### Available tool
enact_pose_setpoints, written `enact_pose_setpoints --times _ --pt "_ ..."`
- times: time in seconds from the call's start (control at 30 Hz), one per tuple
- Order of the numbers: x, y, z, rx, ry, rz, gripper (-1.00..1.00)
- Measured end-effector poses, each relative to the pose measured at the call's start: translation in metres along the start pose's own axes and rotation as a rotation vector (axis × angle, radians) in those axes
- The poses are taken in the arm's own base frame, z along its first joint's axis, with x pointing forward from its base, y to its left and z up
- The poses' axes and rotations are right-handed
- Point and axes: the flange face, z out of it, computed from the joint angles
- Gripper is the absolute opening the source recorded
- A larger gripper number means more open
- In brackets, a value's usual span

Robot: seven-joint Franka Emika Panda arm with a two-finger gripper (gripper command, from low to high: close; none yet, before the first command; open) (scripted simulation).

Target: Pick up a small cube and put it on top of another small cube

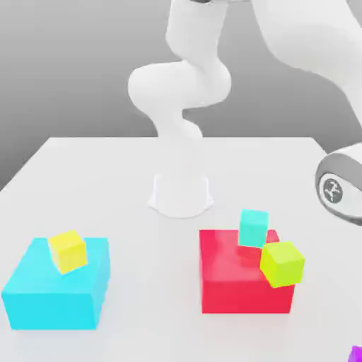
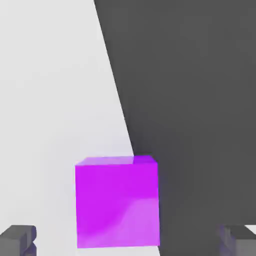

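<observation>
- The purple cube (image 1: 356, 353) is cut off at the lower right corner of the exterior view; only a sliver of it shows there.
- The arm (image 1: 185, 78) leaves the top of the exterior view and comes back in at the right edge, where a grey-ringed joint (image 1: 339, 187) is partly cut by the frame.
- In the hand view the purple cube (image 2: 118, 202) is seen large, sitting on the white table (image 2: 50, 100) close to the table's edge, with dark floor (image 2: 200, 100) beyond.
- The gripper (image 2: 129, 240) has its jaws wide apart: one dark fingertip (image 2: 17, 239) sits to one side of the purple cube and the other to the opposite side, each with a clear gap to the cube. Nothing is held or touched.
- In the exterior view a big cyan block (image 1: 56, 286) stands at the lower left with a small lime-yellow cube (image 1: 68, 252) on top of it.
- A big red block (image 1: 240, 276) stands right of centre; a small teal cube (image 1: 252, 228) rests on its top, tilted, and a second lime-yellow cube (image 1: 282, 264) is at its right upper edge, also tilted.
</observation>
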Motion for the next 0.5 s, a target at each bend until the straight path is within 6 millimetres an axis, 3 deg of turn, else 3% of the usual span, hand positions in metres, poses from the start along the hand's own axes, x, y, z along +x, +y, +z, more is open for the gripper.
enact_pose_setpoints --times 0.03,0.27,0.4,0.5 --pt "-0.001 0.0 0.014 0.0 -0.001 -0.002 -1.0" --pt "-0.001 -0.001 0.017 0.001 -0.003 -0.003 -1.0" --pt "-0.003 -0.001 -0.036 0.001 -0.003 -0.002 -1.0" --pt "-0.021 0.002 -0.068 -0.004 -0.003 0.006 -1.0"
